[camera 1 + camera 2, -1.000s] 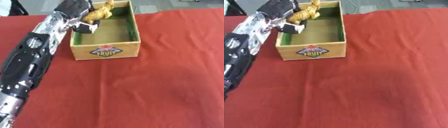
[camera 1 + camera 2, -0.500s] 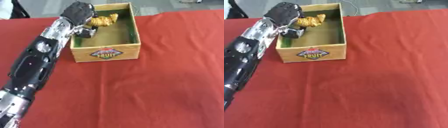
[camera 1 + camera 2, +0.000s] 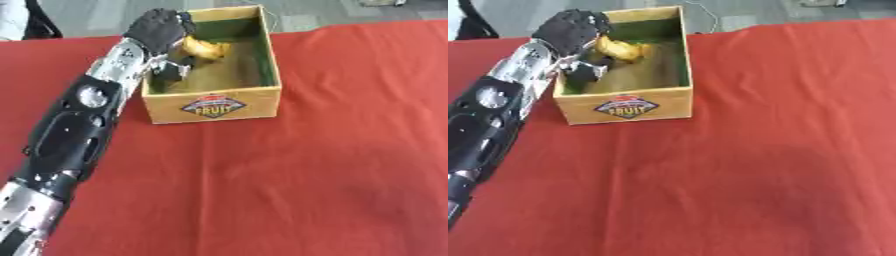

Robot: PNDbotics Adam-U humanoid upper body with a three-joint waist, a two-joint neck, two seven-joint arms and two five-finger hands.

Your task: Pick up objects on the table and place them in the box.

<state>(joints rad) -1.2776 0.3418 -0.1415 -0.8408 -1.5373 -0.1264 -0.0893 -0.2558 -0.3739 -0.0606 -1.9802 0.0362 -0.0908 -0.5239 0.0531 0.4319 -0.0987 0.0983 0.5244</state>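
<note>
Yellow toy [image 3: 206, 48] lying in box [image 3: 254, 98], just beside my left hand [image 3: 160, 31]. Fingers opening over near wall, holding nothing I can see. Am moving down, avoiding box rim.

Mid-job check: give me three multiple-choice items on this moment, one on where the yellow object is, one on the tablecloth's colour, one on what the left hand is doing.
1. Where is the yellow object?
A. On the cloth in front of the box
B. Inside the box, toward its far end
C. On the cloth to the right of the box

2. What colour is the tablecloth?
A. Red
B. Blue
C. White

3. What is the left hand doing?
A. Resting open at a lower corner
B. Lying flat on the cloth
C. Reaching over the box's far left corner, against the yellow object

Answers: 1 B, the object lies within the walls of the box. 2 A, red cloth surrounds the box. 3 C, the hand sits above the box's left rim with its fingers down by the object.
</note>
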